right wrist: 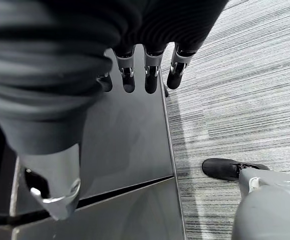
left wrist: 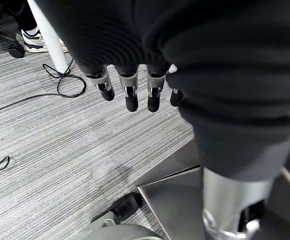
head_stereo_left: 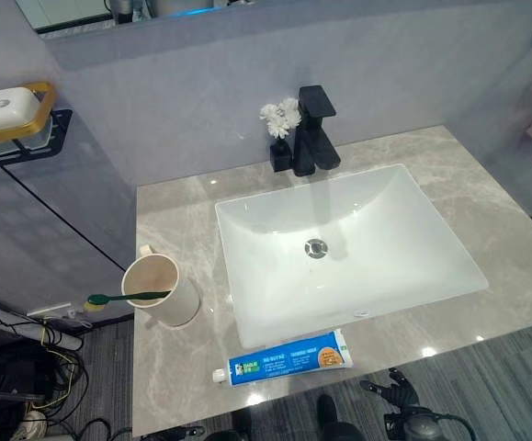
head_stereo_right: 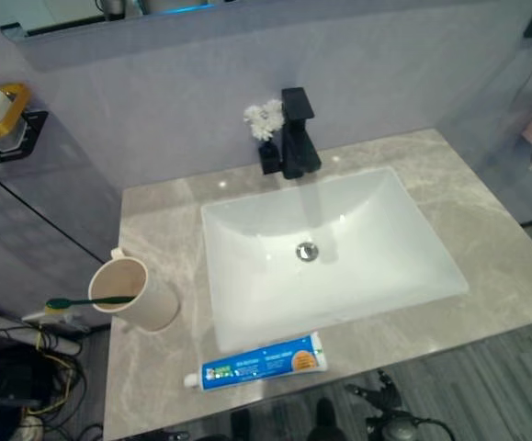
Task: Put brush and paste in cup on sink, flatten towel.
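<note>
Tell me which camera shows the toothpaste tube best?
The left eye view: the toothpaste tube lies whole on the countertop in front of the sink. The right eye view shows the same. Both wrist views look at floor.

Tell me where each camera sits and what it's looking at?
Left eye view: on the head, looking down at the sink, cup with toothbrush, and toothpaste.
Right eye view: beside it, same scene slightly shifted; shares the faucet and flowers.
Left wrist view: on the left arm, looking down at carpet past the left hand, fingers relaxed.
Right wrist view: on the right arm, looking down past the right hand; shares carpet with the other wrist.
</note>
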Robot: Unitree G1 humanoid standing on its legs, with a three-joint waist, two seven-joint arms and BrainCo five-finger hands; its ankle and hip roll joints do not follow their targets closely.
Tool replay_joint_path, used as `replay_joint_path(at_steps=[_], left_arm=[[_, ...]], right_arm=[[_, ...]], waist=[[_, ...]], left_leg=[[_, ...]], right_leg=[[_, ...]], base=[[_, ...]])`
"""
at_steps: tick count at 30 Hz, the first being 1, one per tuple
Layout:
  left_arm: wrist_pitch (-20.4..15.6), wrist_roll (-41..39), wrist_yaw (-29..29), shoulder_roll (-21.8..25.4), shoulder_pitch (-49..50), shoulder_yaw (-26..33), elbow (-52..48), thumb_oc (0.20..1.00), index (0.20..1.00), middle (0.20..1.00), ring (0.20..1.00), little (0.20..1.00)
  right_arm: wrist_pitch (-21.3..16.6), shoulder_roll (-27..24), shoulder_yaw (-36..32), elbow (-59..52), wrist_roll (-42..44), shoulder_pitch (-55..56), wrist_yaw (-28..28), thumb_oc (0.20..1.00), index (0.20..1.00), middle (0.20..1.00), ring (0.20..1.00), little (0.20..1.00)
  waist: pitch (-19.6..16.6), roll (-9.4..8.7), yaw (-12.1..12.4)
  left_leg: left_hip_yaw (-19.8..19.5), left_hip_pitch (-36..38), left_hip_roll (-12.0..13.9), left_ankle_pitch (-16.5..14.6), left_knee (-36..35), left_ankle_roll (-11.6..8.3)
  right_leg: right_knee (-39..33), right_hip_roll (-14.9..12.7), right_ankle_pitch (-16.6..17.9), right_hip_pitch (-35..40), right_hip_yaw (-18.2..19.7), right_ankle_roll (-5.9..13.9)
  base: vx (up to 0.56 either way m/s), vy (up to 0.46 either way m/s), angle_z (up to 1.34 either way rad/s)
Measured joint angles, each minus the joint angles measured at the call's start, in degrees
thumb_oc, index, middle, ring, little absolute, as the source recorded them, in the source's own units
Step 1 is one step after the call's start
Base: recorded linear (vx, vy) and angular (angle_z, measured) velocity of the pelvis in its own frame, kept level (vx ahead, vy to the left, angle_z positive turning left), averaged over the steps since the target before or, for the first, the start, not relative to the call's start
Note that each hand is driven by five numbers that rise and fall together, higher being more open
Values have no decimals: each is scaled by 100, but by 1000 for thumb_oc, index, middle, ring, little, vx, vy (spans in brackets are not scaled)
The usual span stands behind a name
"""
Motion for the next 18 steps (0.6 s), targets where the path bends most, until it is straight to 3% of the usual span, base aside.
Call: replay_joint_path(at_steps=[2,3,4,5,6,8,10,12,13,15,17,18], left_arm=[[-2,0,4,21,34,8,-1,1000,1000,1000,1000,1000],[-2,-1,5,45,64,17,6,1000,1000,1000,1000,1000],[-1,-3,5,81,59,38,-8,1000,1000,1000,1000,1000],[1,-10,16,104,-48,63,-5,1000,1000,1000,1000,1000],[1,-12,17,161,-82,85,-1,1000,1000,1000,1000,1000],[-3,-35,31,299,-133,153,-2,1000,1000,1000,1000,1000],[-4,-82,52,550,-36,283,4,1000,1000,1000,1000,1000],[14,-179,87,409,-61,363,14,1000,1000,1000,1000,1000],[-5,-293,114,370,-45,424,-34,1000,1000,1000,1000,1000],[-7,-299,111,352,-81,426,-51,1000,1000,1000,1000,1000],[-8,-299,102,236,-51,371,-41,1000,1000,1000,1000,1000],[-9,-302,101,173,-167,369,-41,1000,1000,1000,1000,1000]], right_arm=[[-11,37,31,70,-32,-223,-2,1000,1000,1000,1000,1000],[-11,57,62,109,-57,-338,3,1000,1000,1000,1000,1000],[-10,84,107,121,-58,-395,0,1000,1000,1000,1000,1000],[-11,74,181,119,-67,-387,22,1000,1000,1000,1000,1000],[-10,85,246,129,-71,-345,57,1000,1000,1000,1000,1000],[4,154,321,186,-79,-300,110,1000,1000,1000,1000,1000],[2,221,438,196,-110,-331,114,1000,1000,1000,1000,1000],[-1,17,386,235,-110,-389,101,1000,1000,1000,1000,1000],[3,-179,386,237,-109,-365,103,1000,1000,1000,1000,1000],[4,-346,368,224,-109,-338,94,1000,1000,1000,1000,1000],[-10,-407,198,232,-99,-338,71,1000,1000,1000,1000,1000],[-10,-428,147,232,-96,-293,52,1000,1000,1000,1000,1000]], waist=[[16,-68,80],[37,-80,184],[90,-73,269],[128,-18,293],[152,-4,294],[137,-138,342],[84,-375,447],[114,-64,440],[88,158,426],[106,185,426],[87,218,374],[106,134,292]], left_leg=[[261,6,60,-42,0,-9],[421,11,131,-24,-1,27],[530,31,225,-8,-2,41],[461,-15,318,-74,70,36],[359,-75,347,-90,126,5],[305,-73,369,-24,106,-75],[319,-62,457,85,68,-318],[144,-142,770,201,84,-481],[-21,-327,1018,363,153,-510],[-141,-470,1106,844,97,-362],[-139,-722,1123,1519,114,-596],[-56,-838,1112,1708,94,-750]], right_leg=[[148,22,48,-222,177,40],[214,-20,57,-345,51,41],[249,-169,-11,-364,-428,-22],[622,-470,-25,-439,-951,41],[828,-606,0,-468,-663,125],[929,-787,-46,-423,-450,261],[500,-761,-181,-197,-524,403],[233,-383,-106,-7,-729,403],[162,-93,-112,-18,-799,278],[-83,8,-34,69,-1016,46],[-276,142,11,176,-1271,-94],[-338,52,18,120,-1439,-204]], base=[[-127,-88,-62],[-71,-150,-69],[-43,-197,-54],[-35,-224,-12],[-38,-269,19],[-28,-315,19],[-28,-347,-1],[-53,-311,23],[-119,-326,44],[-121,-199,45],[-139,-72,63],[-140,-103,60]])
